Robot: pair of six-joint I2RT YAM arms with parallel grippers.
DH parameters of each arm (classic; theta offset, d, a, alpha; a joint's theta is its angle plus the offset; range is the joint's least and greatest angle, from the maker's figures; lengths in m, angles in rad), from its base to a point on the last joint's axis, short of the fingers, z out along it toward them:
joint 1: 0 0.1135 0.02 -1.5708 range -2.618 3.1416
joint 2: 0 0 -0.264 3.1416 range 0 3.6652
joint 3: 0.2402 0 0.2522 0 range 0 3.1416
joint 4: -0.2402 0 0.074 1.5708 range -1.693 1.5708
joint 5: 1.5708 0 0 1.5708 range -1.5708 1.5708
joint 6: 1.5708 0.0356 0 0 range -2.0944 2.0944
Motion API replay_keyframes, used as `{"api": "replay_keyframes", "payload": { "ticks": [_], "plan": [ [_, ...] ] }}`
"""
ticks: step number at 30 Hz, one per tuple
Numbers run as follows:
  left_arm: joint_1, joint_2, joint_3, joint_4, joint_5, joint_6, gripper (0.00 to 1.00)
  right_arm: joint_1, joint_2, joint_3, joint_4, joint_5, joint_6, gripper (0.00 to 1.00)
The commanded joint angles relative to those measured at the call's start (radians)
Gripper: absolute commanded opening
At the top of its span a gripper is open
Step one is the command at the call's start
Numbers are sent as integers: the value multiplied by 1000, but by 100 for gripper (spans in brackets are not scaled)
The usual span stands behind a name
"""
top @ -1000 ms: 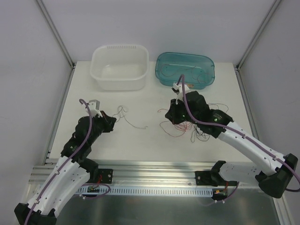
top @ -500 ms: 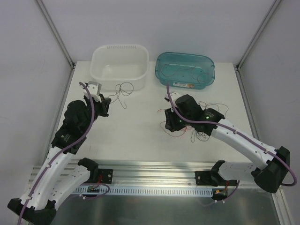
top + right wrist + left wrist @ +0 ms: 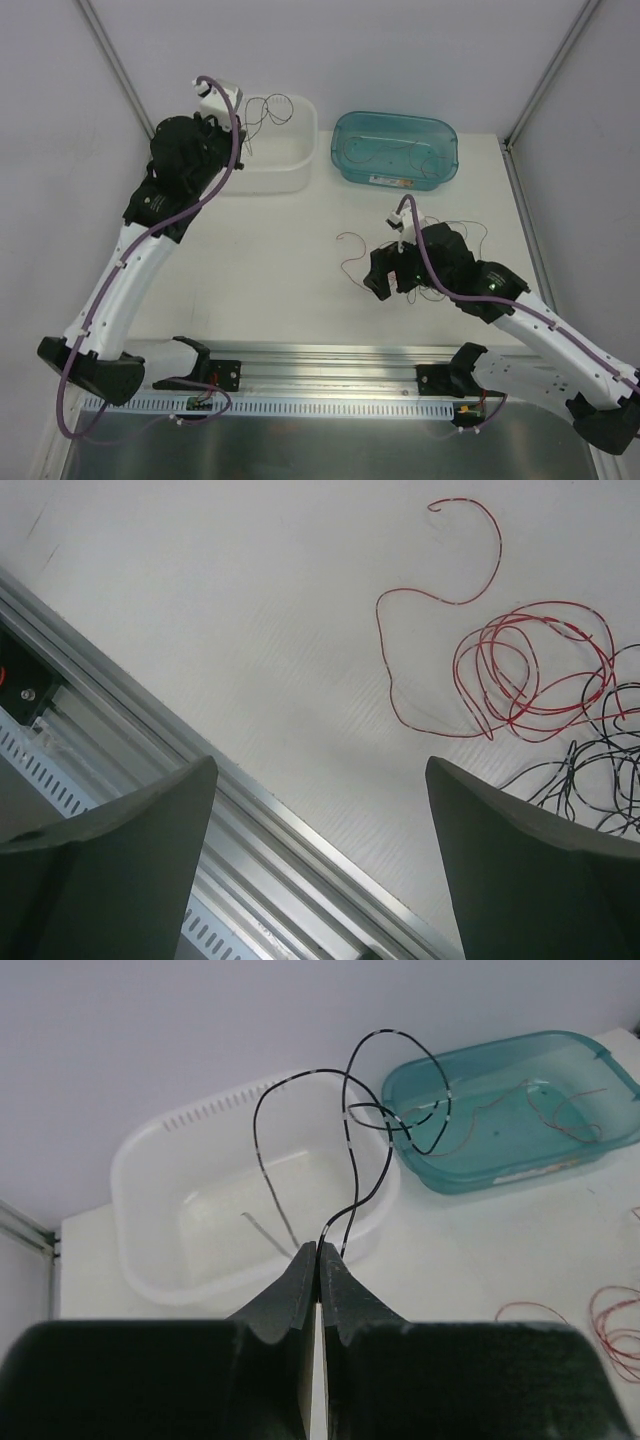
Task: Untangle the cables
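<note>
So, left claw (image 3: 318,1250) is pinching one black cable (image 3: 352,1130) above the white tub (image 3: 150,1150); right claw (image 3: 318,765) is spread wide over the red-and-black tangle (image 3: 520,670) on the bench (image 3: 200,600).

Smooth cables (image 3: 500,695), milky plastic tub (image 3: 140,1220), glossy teal plastic bin (image 3: 440,1170), matt table (image 3: 200,600), metal rail (image 3: 100,710)

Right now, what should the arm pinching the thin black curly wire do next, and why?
Probably open the left gripper. Its jaws are shut on the thin black curly wire, which hangs over the white plastic tub, so letting go should drop it in.
</note>
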Motion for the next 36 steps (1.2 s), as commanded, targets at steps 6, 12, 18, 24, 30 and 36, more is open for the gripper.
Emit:
{"api": "replay_keyframes", "payload": {
  "ticks": [6,12,18,24,30,36],
  "plan": [
    [110,384,307,17,41,121,0,1,-108,-53,-36,107,4,93],
    [186,692,458,20,26,119,4,1,-98,-87,-42,142,4,95],
    [196,715,450,17,47,98,73,-1,-65,-83,-54,202,-5,96],
    [194,488,273,11,133,-71,91,-73,-22,-66,-51,255,-11,97],
    [190,194,-23,-8,334,-243,99,-227,62,-60,-63,195,38,95],
    [189,-119,-423,-14,341,-235,99,-326,159,-106,33,92,89,89]
  ]
}}
